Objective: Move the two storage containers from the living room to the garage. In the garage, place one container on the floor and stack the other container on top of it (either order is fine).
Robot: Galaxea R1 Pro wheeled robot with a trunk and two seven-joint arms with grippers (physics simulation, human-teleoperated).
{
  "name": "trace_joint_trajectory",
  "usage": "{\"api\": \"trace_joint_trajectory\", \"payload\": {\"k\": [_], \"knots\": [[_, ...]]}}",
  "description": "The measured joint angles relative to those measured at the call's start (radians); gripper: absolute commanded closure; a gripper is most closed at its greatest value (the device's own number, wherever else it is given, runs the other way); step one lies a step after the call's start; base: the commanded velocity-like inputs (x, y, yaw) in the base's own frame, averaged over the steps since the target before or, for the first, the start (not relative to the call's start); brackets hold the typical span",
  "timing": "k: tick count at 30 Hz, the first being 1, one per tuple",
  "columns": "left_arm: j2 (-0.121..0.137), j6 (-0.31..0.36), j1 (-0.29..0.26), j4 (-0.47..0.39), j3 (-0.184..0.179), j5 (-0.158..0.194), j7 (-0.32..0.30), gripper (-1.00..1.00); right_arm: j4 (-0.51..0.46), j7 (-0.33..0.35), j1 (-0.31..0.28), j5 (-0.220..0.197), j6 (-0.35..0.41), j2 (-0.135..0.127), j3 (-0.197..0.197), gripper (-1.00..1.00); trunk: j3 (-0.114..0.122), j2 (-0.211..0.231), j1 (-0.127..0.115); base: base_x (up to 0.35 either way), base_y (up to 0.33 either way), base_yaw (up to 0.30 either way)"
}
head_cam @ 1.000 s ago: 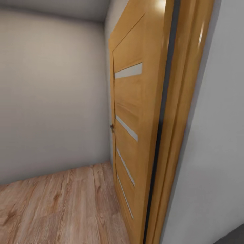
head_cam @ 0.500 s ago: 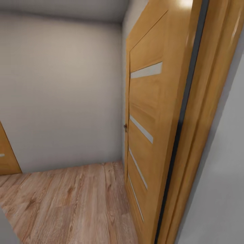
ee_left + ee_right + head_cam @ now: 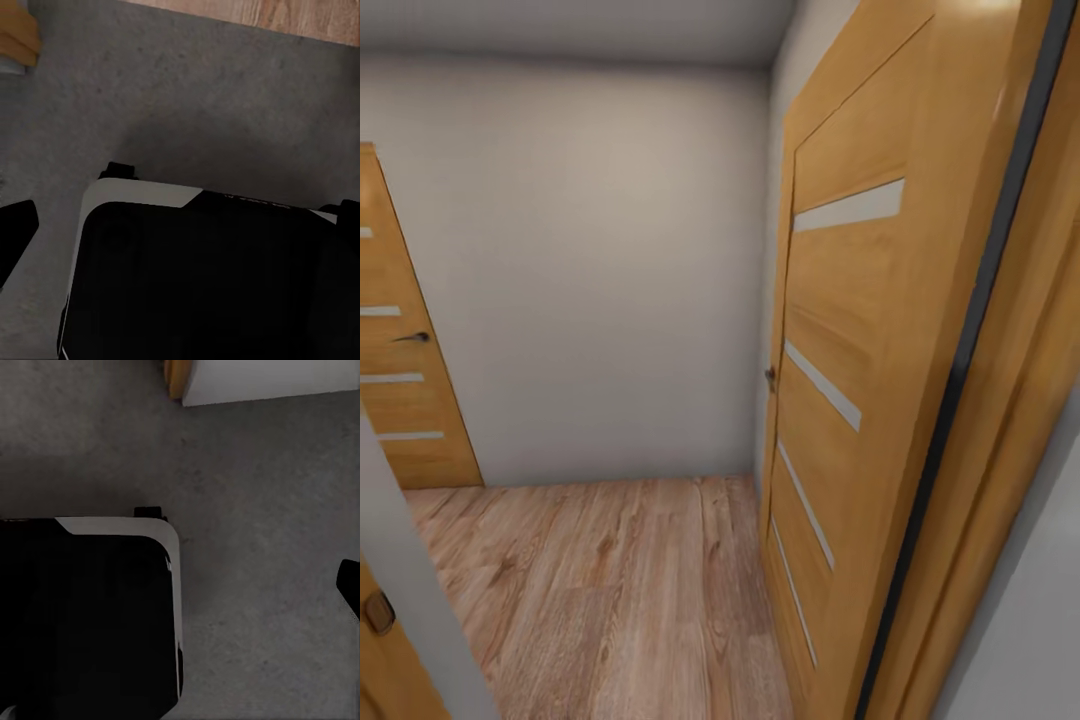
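The two storage containers are out of view. In the left wrist view, dark grey concrete floor (image 3: 225, 112) lies under my black, white-rimmed base (image 3: 210, 277), with a strip of light wood planks (image 3: 262, 15) beyond it. A black fingertip (image 3: 15, 232) juts in at that picture's edge. The right wrist view has the same concrete floor (image 3: 262, 510), my base (image 3: 82, 615) and another black fingertip (image 3: 349, 585) at its edge. Too little of either gripper shows to tell how its jaws stand.
Ahead lies a small room with a wood plank floor (image 3: 610, 580) and a pale wall (image 3: 590, 270). An open honey-coloured door (image 3: 860, 350) with pale strips stands close on my right in its frame (image 3: 1010, 400). A second door (image 3: 400, 350) is at the left, and a grey wall edge (image 3: 410, 560) is near.
The whole head view has swung left: the open door has slid to the right of the picture, and the second door and the near wall edge have come in at the left.
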Motion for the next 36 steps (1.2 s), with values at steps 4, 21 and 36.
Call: {"api": "trace_joint_trajectory", "payload": {"k": [4,21,36], "knots": [[0.000,0.000,0.000,0.000,0.000,0.000,0.000,-1.00,0.000,0.000,0.000,0.000,0.000,0.000,0.000,-1.00,0.000,0.000,0.000,0.000,0.000,0.271],[0.000,0.000,0.000,0.000,0.000,-0.001,0.000,-1.00,0.000,0.000,0.000,0.000,-0.004,-0.001,0.000,-1.00,0.000,0.000,0.000,0.000,0.000,0.209],[0.000,0.001,0.000,0.000,0.000,0.000,0.000,-1.00,0.000,0.002,0.000,0.001,-0.010,-0.001,-0.001,-1.00,0.000,0.000,0.000,0.000,0.000,0.006]]}}
